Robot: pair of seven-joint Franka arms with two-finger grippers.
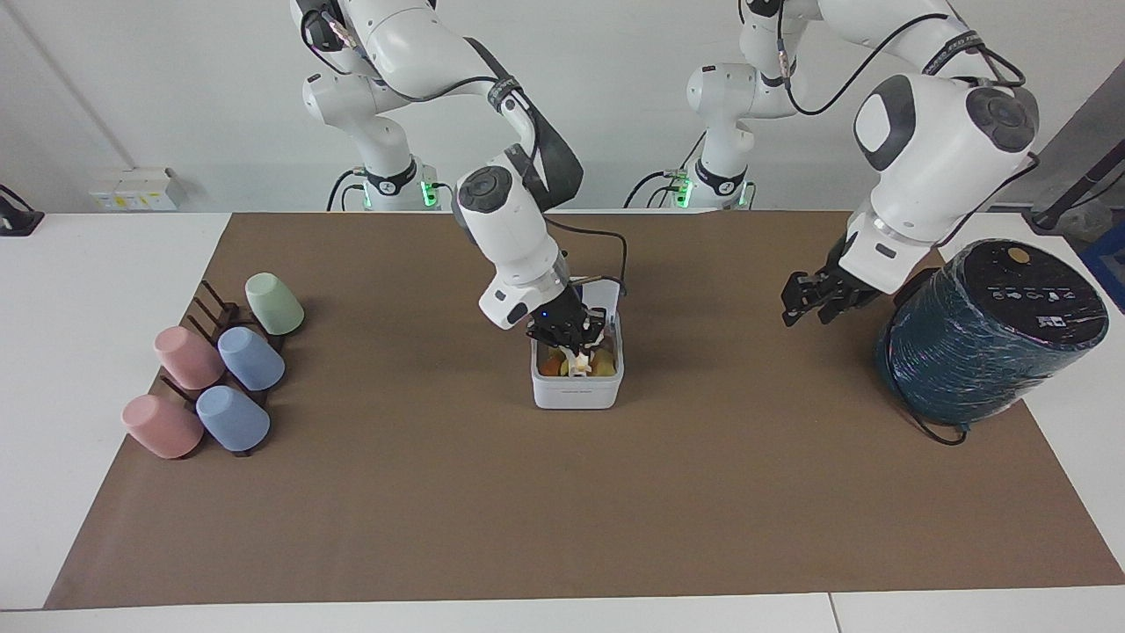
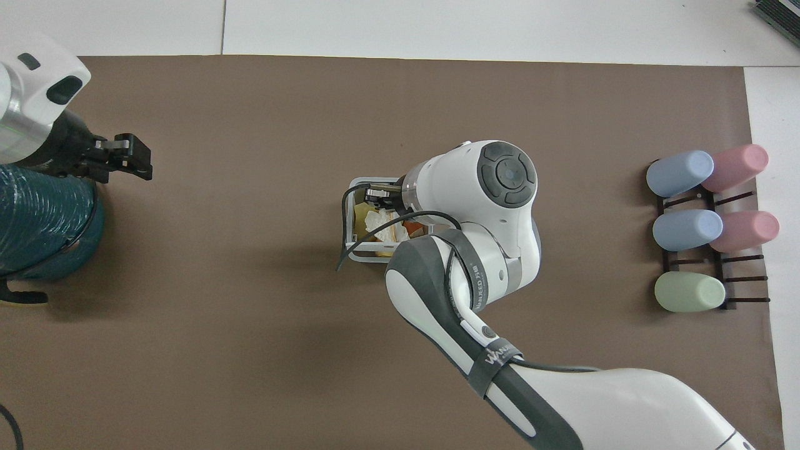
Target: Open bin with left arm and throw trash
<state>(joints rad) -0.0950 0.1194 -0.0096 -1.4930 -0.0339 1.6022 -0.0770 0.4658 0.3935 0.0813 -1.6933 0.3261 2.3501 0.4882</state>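
Observation:
The white bin (image 1: 576, 394) stands open mid-table, its lid (image 1: 607, 297) tipped up on the side nearer the robots. Inside lies trash: a crumpled white paper (image 1: 576, 361), a yellow piece (image 1: 606, 362) and an orange bit (image 1: 549, 368). My right gripper (image 1: 573, 338) is down in the bin's mouth right over the paper; whether it holds the paper I cannot tell. From overhead the bin's rim (image 2: 350, 212), the paper (image 2: 377, 220) and the right gripper (image 2: 377, 195) show beside the arm's wrist. My left gripper (image 1: 807, 303) hangs open and empty beside the teal cylinder.
A big dark teal wrapped cylinder (image 1: 989, 330) sits at the left arm's end of the table, with a black cable at its foot. Several pastel cups (image 1: 220, 369) lie on a dark rack at the right arm's end. Brown mat (image 1: 562, 510) covers the table.

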